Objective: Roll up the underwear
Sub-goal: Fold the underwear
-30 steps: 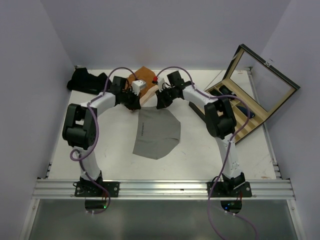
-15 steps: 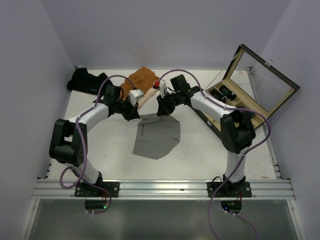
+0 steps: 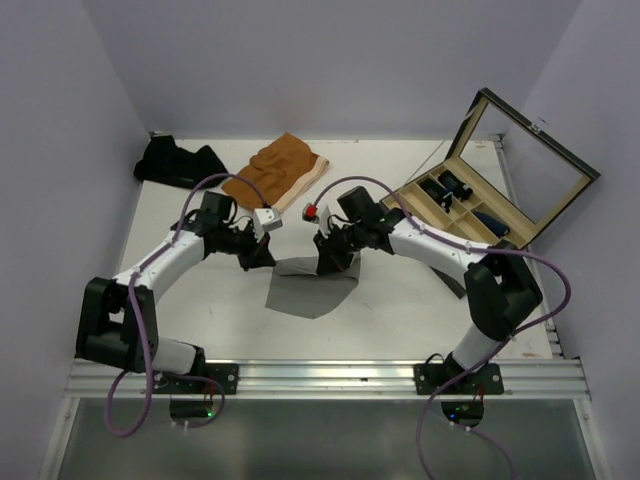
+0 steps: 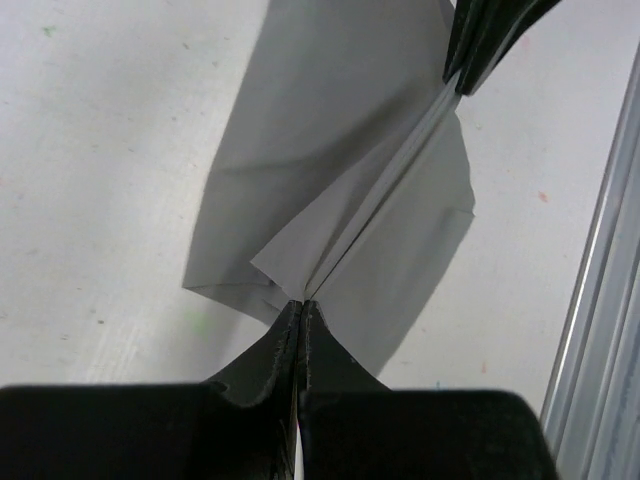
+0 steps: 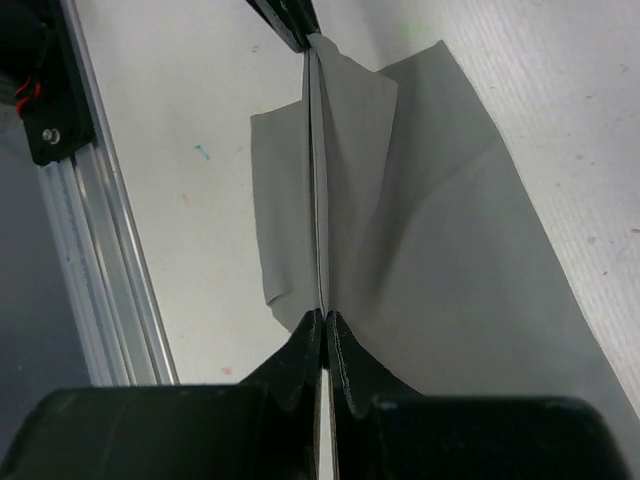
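The light grey underwear (image 3: 312, 285) lies mid-table, its far edge lifted and pulled taut between both grippers. My left gripper (image 3: 268, 254) is shut on its left corner; in the left wrist view (image 4: 301, 305) the cloth (image 4: 330, 180) stretches away to the other gripper's tips. My right gripper (image 3: 326, 262) is shut on the right corner, also in the right wrist view (image 5: 323, 314), with the grey cloth (image 5: 440, 240) hanging below. The rust-orange underwear (image 3: 277, 171) with its pale waistband lies at the back. Dark underwear (image 3: 178, 162) is piled at the back left.
A wooden compartment box (image 3: 465, 205) with its glass lid (image 3: 530, 160) raised stands at the right, dark items in its slots. An aluminium rail (image 3: 330, 378) runs along the near edge. White walls enclose the table.
Both grippers have moved toward the near edge, drawing the grey underwear's far edge over the cloth. The visible grey area has shrunk, and the rust-orange underwear is now uncovered.
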{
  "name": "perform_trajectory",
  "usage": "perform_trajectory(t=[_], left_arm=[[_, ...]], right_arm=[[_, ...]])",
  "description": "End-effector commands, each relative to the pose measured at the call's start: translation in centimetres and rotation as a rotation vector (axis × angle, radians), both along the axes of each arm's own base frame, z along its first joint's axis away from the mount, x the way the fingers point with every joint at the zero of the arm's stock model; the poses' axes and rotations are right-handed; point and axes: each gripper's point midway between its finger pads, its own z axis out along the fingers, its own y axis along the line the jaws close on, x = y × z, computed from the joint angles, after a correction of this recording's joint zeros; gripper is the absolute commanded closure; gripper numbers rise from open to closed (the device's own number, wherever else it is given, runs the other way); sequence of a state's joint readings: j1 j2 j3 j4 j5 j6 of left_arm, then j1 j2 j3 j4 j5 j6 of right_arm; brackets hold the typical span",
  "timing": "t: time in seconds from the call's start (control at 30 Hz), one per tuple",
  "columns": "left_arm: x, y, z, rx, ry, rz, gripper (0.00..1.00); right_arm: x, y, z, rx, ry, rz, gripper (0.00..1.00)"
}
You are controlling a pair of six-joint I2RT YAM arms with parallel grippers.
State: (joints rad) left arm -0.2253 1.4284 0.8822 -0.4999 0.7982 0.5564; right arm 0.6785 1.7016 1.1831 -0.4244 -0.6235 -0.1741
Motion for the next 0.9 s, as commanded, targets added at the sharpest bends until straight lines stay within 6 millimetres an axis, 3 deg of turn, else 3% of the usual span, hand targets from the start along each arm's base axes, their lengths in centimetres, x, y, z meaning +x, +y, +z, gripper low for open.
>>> perform_trajectory(t=[0.0, 0.3, 0.5, 0.53, 0.57, 0.6, 0.63, 0.73, 0.87], left_arm=[[-3.3, 0.5, -0.6, -0.001, 0.010, -0.088, 1.00], [-3.8, 1.9, -1.9, 0.095, -0.027, -0.102, 1.00], [-4.4, 2.5, -2.4, 0.122, -0.073, -0.131, 1.00], [-4.6, 2.6, -2.6, 0.128, -0.076, -0.144, 1.00], [-5.0, 2.8, -2.9, 0.136, -0.069, -0.154, 1.00], [-5.3, 3.0, -3.2, 0.148, -0.065, -0.168, 0.96], [-5.9, 3.2, -3.5, 0.160, -0.066, -0.200, 0.86], [-6.6, 3.7, -3.2, 0.182, -0.100, -0.253, 0.70], [-6.1, 3.9, -1.7, 0.190, -0.157, -0.243, 0.64]], right_arm=[[-2.1, 0.5, 2.1, 0.054, -0.016, 0.028, 1.00], [-7.2, 2.0, -0.9, 0.010, 0.019, 0.120, 1.00], [-7.0, 1.9, -2.2, -0.024, 0.012, 0.115, 1.00], [-7.2, 1.8, -2.5, -0.032, 0.024, 0.120, 0.90], [-7.6, 1.9, -2.3, -0.024, 0.040, 0.141, 0.87], [-7.7, 1.8, -2.2, -0.024, 0.040, 0.152, 0.84], [-8.0, 1.7, -1.7, -0.019, 0.039, 0.163, 0.78], [-8.3, 1.4, -0.5, -0.018, 0.015, 0.201, 0.74], [-7.3, -1.0, 0.2, -0.073, -0.008, 0.162, 0.74]])
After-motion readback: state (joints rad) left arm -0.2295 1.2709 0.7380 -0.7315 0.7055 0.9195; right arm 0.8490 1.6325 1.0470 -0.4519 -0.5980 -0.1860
